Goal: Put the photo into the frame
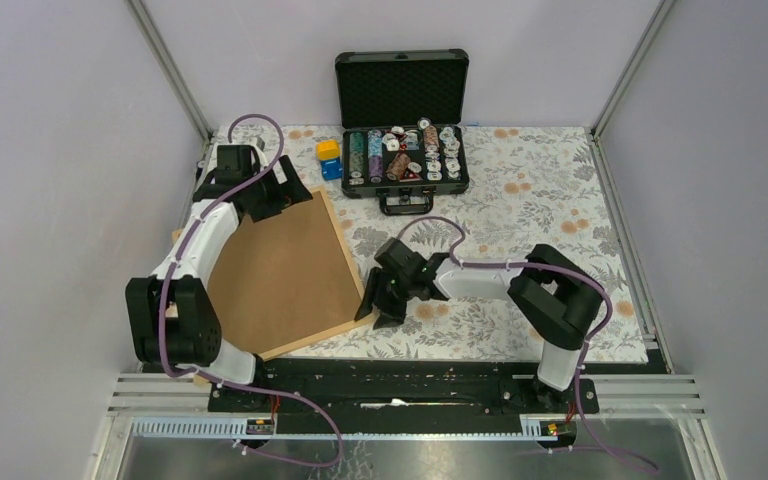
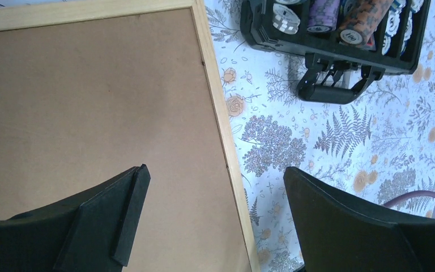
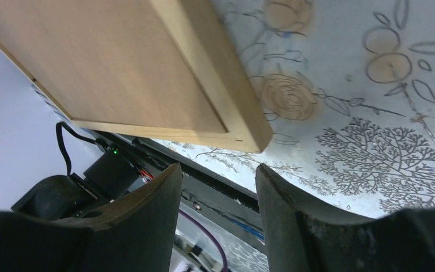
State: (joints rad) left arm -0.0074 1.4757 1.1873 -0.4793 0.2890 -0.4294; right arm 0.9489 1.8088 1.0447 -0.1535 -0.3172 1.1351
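1. Left gripper (image 2: 215, 170) hangs with its jaws spread wide and nothing between them. In its own wrist view, one finger (image 2: 110, 221) sits over the brown backing sheet (image 2: 90, 113) and the other over the floral tablecloth (image 2: 328, 141). The right rail of the frame (image 2: 221, 113) runs up the picture between them.
2. In the top view we see this gripper at the upper left of the table, over the frame's far corner.
3. We find the frame lying flat and back up, left of centre in the top view and a little askew to the table's edge. The backing sheet fills it.
4. Lower centre in the top view, the right gripper (image 3: 218, 170) sits at the frame's near right corner. Its jaws are parted and the gap holds nothing. In its wrist view the wooden corner lies just above that gap; we cannot tell whether a finger touches it.
5. At top centre stands an open black case (image 1: 400, 90), lid upright, with rows of poker chips (image 1: 375, 155) inside. A yellow block (image 1: 328, 150) and a blue block (image 1: 331, 169) sit just left of it.
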